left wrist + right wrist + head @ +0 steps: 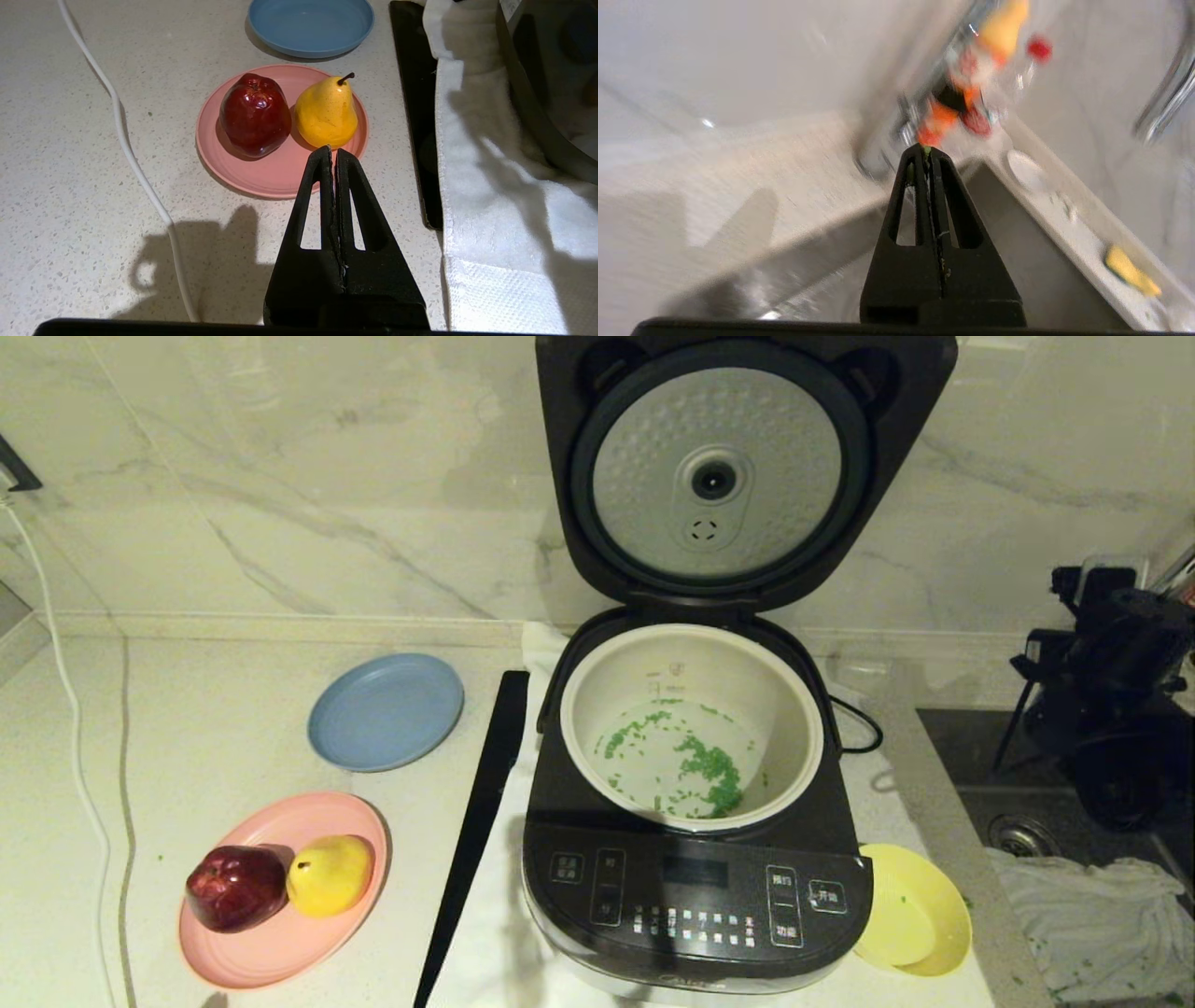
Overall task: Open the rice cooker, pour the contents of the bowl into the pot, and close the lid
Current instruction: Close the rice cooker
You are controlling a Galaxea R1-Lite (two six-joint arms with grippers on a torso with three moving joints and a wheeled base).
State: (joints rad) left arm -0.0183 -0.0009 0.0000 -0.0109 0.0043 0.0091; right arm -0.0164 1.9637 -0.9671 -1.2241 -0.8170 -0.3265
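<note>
1. I see the rice cooker [695, 896] at table [187, 728] centre, its lid [719, 476] standing upright at 12 o'clock.
2. The pot [691, 723] holds the contents [714, 770] (scattered green bits).
3. The bowl [910, 910] leans against the cooker's 4 o'clock corner.
4. Left gripper [332, 151]: jaws clenched on nothing, near the pink plate [275, 179] with its apple [254, 114] and pear [327, 114].
5. Right gripper [927, 151]: jaws clenched, over the sink [1017, 242] at 3 o'clock.

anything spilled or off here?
A few green bits lie on the counter beside the tilted yellow bowl, which leans against the rice cooker. One green bit sticks at the right gripper tip.
</note>
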